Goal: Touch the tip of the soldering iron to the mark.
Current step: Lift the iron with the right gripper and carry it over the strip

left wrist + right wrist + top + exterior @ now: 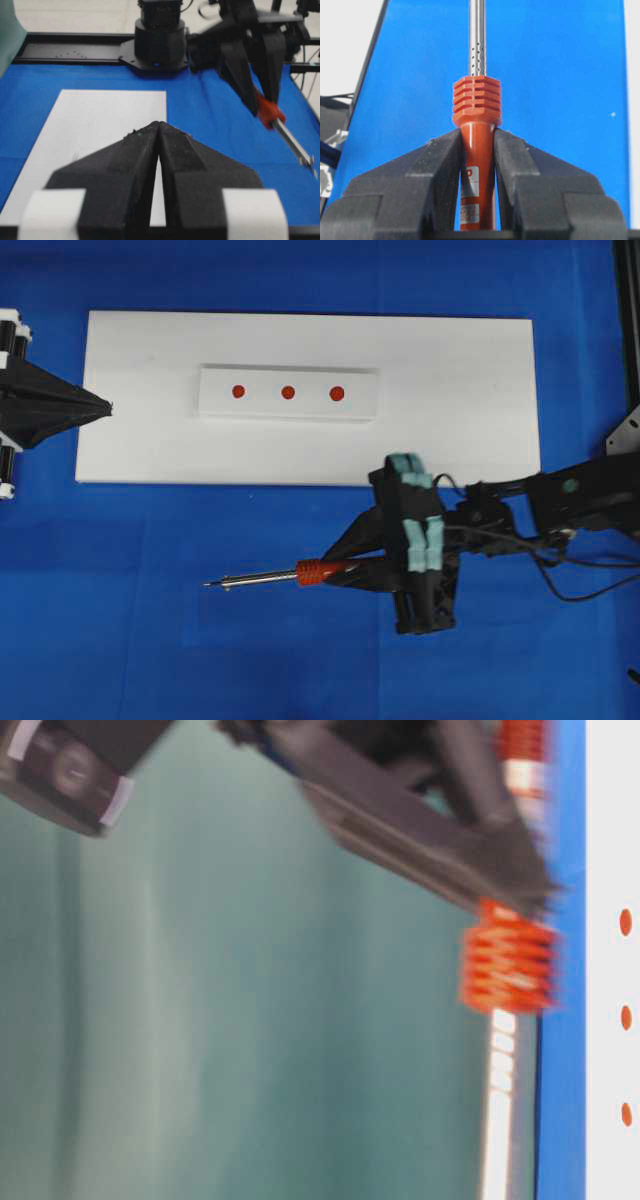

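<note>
Slippage is the risk: right tool point(476, 145) clamps only the soldering iron point(300, 573) handle, tip far from the mark point(238, 391); left tool point(159, 131) rests pressed together.

Table-level view — motion-blurred; soldering iron point(477, 125) tip cut off in wrist view.

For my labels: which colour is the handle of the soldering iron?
Red-orange; the soldering iron shows this best in the right wrist view.
</note>
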You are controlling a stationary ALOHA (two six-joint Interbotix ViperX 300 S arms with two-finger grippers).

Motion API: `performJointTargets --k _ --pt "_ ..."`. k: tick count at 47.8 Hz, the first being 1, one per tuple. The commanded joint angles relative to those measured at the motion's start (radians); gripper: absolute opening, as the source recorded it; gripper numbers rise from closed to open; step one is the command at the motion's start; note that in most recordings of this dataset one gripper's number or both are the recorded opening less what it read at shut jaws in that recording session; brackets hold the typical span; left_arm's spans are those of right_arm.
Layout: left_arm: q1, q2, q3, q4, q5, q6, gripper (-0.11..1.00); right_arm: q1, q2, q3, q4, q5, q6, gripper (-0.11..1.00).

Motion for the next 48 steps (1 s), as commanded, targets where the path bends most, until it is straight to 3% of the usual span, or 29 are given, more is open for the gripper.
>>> performJointTargets --k 1,13,34,48 --pt "-0.002 0.002 -0.012 0.002 -0.009 -0.002 0.00 -0.002 -0.044 -0.028 -0.020 0.015 -0.003 0.06" --pt "-0.002 0.002 -0.012 0.002 -0.011 -0.002 0.00 -0.061 -0.034 -0.041 -0.075 0.063 -0.020 0.06" --pt "-0.008 0.002 -0.012 0.002 -0.005 -0.002 0.00 -0.345 -0.034 -0.083 -0.273 0.227 -0.123 0.06" --pt "-0.008 0.002 -0.012 0.002 -0.005 0.000 0.00 -0.466 -0.021 -0.129 -0.324 0.284 -0.175 0.06"
